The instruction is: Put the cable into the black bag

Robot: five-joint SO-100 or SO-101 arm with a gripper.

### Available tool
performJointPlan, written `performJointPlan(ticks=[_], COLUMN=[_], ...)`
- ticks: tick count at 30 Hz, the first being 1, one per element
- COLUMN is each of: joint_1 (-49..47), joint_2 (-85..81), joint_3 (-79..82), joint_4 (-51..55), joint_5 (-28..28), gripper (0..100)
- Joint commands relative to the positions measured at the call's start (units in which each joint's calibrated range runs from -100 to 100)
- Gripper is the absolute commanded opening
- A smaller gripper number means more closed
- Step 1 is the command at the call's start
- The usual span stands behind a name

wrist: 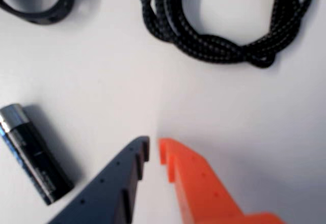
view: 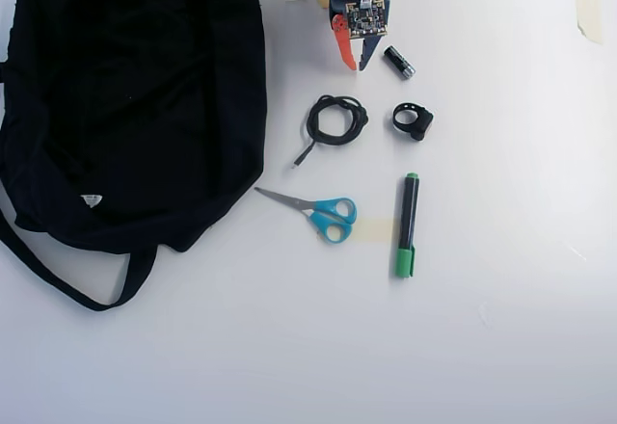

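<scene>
Nothing is done yet: the coiled cable (view: 336, 119) lies on the table, apart from the black bag (view: 125, 96). The gripper (wrist: 154, 149) hovers nearby, seemingly empty, fingers nearly pressed together.

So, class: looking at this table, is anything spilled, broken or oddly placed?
Nothing stands out. The coiled cable, scissors, green marker, battery and small black strap lie apart on the white table, beside the black bag.

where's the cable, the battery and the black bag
cable (view: 336, 119), overhead view, on the coiled loop
battery (wrist: 33, 154), wrist view, on its dark body
black bag (view: 125, 96), overhead view, on the middle of the fabric
</scene>
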Motion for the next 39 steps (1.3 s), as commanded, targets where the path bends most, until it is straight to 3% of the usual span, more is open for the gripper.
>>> performJointPlan(ticks=[1,20,27,39], joint_1=[0.2,0.2,0.2,0.3], joint_2=[-0.8,-0.8,0.5,17.4], joint_3=[1.7,1.7,1.7,-2.6], joint_4=[1.0,-2.3,-19.4,-61.8], joint_5=[0.2,0.0,0.2,0.3], gripper=[2,2,2,2])
